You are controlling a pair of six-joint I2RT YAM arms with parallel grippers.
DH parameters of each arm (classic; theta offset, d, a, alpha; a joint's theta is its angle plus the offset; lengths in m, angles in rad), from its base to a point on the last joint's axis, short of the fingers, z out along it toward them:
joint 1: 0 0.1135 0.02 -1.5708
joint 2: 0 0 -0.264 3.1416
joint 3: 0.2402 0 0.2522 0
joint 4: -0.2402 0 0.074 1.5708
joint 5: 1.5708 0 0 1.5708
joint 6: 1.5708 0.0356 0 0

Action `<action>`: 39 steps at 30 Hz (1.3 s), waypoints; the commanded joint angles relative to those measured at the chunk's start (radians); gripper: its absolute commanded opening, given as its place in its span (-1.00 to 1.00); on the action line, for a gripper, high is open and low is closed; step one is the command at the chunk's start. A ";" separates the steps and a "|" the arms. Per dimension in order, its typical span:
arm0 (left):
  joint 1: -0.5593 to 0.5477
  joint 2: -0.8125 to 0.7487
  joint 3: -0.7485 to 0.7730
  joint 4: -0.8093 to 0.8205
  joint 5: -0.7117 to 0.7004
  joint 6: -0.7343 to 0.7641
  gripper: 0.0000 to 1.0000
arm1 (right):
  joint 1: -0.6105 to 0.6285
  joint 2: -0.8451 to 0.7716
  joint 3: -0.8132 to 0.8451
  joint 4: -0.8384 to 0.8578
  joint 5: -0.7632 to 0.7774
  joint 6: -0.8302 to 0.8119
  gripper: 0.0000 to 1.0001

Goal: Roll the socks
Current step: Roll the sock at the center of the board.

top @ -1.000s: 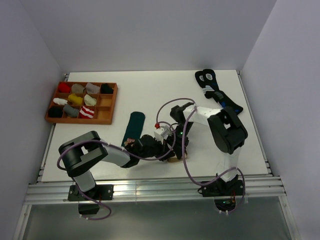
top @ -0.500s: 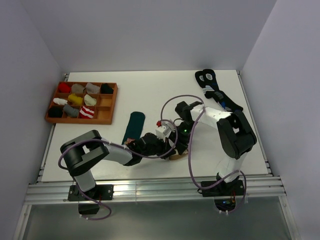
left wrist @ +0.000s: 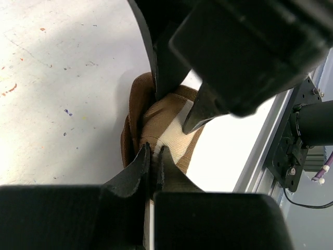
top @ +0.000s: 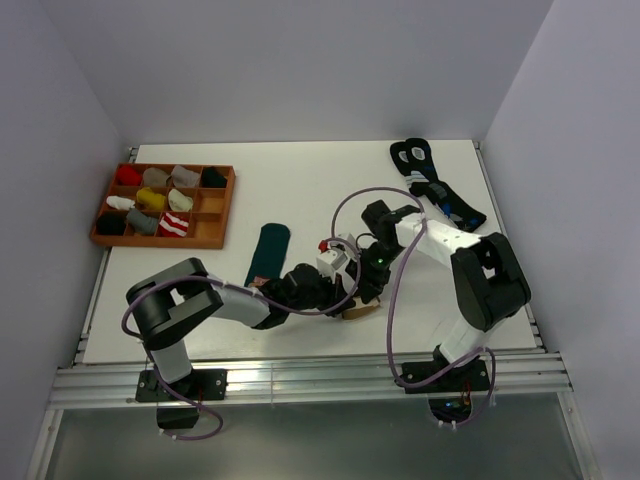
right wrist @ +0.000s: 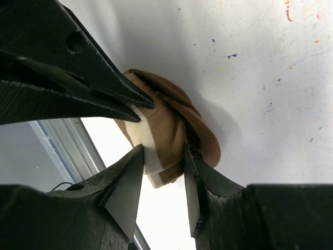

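Observation:
The brown sock [top: 357, 311] with cream stripes lies bunched near the table's front edge, partly folded over itself [right wrist: 171, 125]. My left gripper [left wrist: 154, 151] is shut on its near edge, pinching a thin layer of knit. My right gripper [right wrist: 161, 156] straddles the folded bundle from the other side, and both fingers touch the fabric. In the top view both grippers [top: 330, 290] [top: 368, 288] meet over the sock and hide most of it. The dark green sock [top: 268, 252] lies flat just to the left, untouched.
A wooden tray [top: 214, 228] holding several rolled socks sits at the back left. A black pair with blue-and-white marks [top: 432, 186] lies at the back right. The metal rail [top: 320, 378] of the table's front edge runs close in front of the brown sock.
My right arm has swung its elbow to the right, and its jaws have drawn in around the bundle. The left gripper stays shut on the sock and has crept slightly right.

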 commanded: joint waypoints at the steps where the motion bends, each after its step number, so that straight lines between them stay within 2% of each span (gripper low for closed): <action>1: -0.006 0.050 0.010 -0.157 -0.013 0.033 -0.99 | 0.001 0.013 -0.005 0.030 -0.002 -0.030 -0.14; 6: 0.000 0.065 0.022 -0.162 -0.020 0.030 -0.99 | 0.001 0.041 -0.010 0.042 0.009 -0.006 -0.14; 10: 0.017 0.067 0.034 -0.157 -0.049 0.011 -0.99 | 0.001 0.081 -0.008 0.030 0.016 0.022 -0.40; 12: 0.022 0.067 0.037 -0.157 -0.068 0.002 -0.99 | -0.005 0.099 -0.013 0.043 0.027 0.050 -0.45; 16: 0.022 0.051 0.031 -0.146 -0.121 -0.048 -0.92 | -0.023 0.130 -0.025 0.054 0.036 0.093 -0.69; 19: 0.019 0.036 0.021 -0.137 -0.172 -0.082 -0.85 | -0.031 0.148 -0.027 0.060 0.045 0.117 -0.79; 22: 0.014 0.007 -0.007 -0.110 -0.206 -0.108 -0.61 | -0.040 0.162 -0.024 0.075 0.067 0.143 -0.83; 28: -0.004 -0.076 -0.058 -0.091 -0.299 -0.176 -0.34 | -0.052 0.185 -0.005 0.080 0.070 0.166 -0.89; 35: -0.047 -0.195 -0.104 -0.183 -0.420 -0.305 -0.23 | -0.057 0.188 0.008 0.089 0.076 0.195 -0.92; 39: -0.073 -0.297 -0.154 -0.215 -0.480 -0.442 -0.16 | -0.058 0.193 0.013 0.097 0.076 0.203 -0.94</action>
